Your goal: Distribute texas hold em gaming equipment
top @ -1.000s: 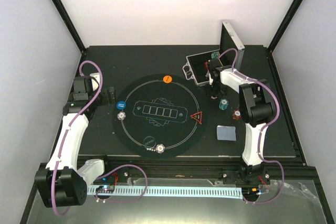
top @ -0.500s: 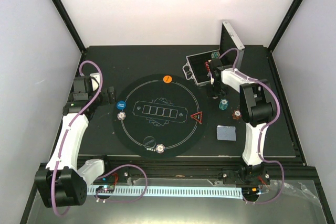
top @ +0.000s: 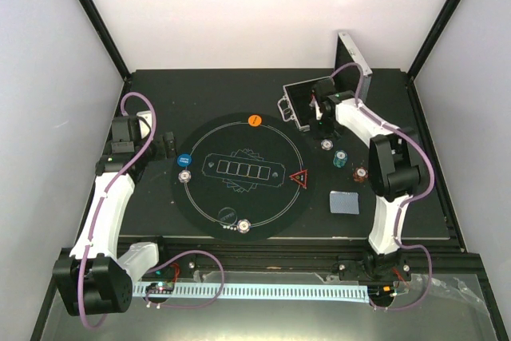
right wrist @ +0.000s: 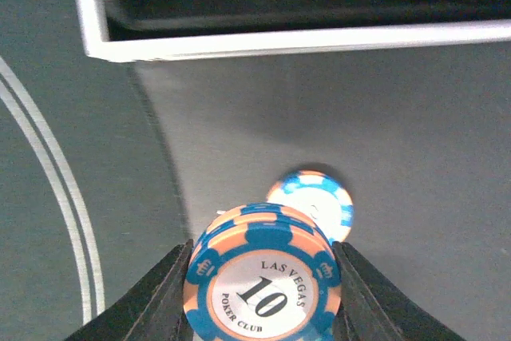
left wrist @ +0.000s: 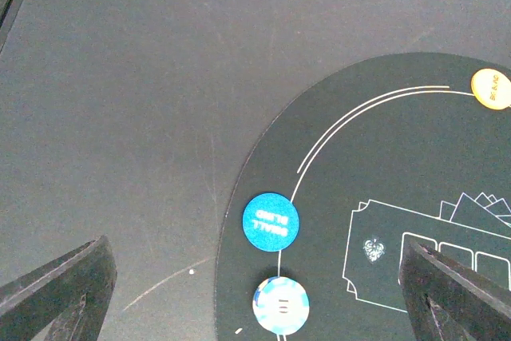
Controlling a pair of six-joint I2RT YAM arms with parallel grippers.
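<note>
My right gripper is shut on a small stack of orange-and-blue poker chips marked 10, held flat a few centimetres above the table. Below it a white-and-blue chip lies flat; from the top it shows as the white chip, with the right gripper between it and the case. A teal chip stack, a red-brown chip and grey-blue cards lie right of the mat. My left gripper hangs open over the blue disc and a white chip.
The silver case stands open at the back right, its lid upright; its rim is just beyond the held chips. The round black mat carries an orange disc, a red triangle and a white chip.
My right gripper has closed on the orange-and-blue chips and moved back toward the case, uncovering the white chip on the table. The left arm has not moved.
</note>
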